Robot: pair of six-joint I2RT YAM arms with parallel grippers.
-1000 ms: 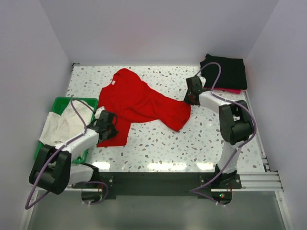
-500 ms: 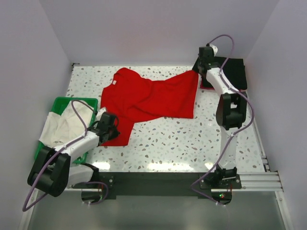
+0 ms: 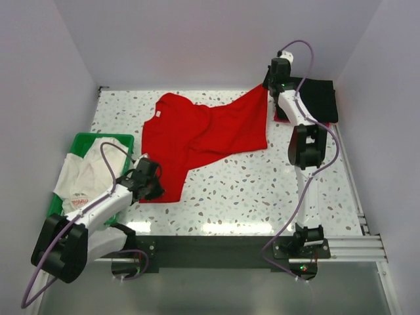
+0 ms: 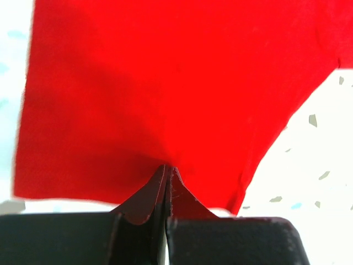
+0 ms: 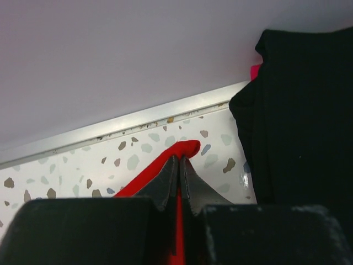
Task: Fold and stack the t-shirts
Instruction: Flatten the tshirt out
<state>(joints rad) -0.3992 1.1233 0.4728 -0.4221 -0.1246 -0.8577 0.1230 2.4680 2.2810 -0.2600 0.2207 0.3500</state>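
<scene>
The red t-shirt (image 3: 203, 134) lies stretched across the speckled table, pulled taut between both grippers. My left gripper (image 3: 149, 178) is shut on its near left corner; in the left wrist view the red cloth (image 4: 165, 94) spreads out from the closed tips (image 4: 166, 168). My right gripper (image 3: 269, 84) is shut on the far right corner and holds it near the back wall; the right wrist view shows a red fold (image 5: 182, 150) pinched between its tips (image 5: 179, 160). Folded black t-shirts (image 3: 315, 98) lie at the back right, also in the right wrist view (image 5: 300, 110). A white t-shirt (image 3: 85, 172) lies in the basket.
A green plastic basket (image 3: 82, 141) stands at the table's left edge. A pink edge (image 3: 283, 119) shows under the black stack. The back wall and its metal rail (image 5: 127, 124) are close behind my right gripper. White walls close in the table on three sides.
My right gripper has carried the shirt's right corner from mid-table up to the back right by the black stack, spreading the shirt out. My left gripper has drawn its corner slightly nearer.
</scene>
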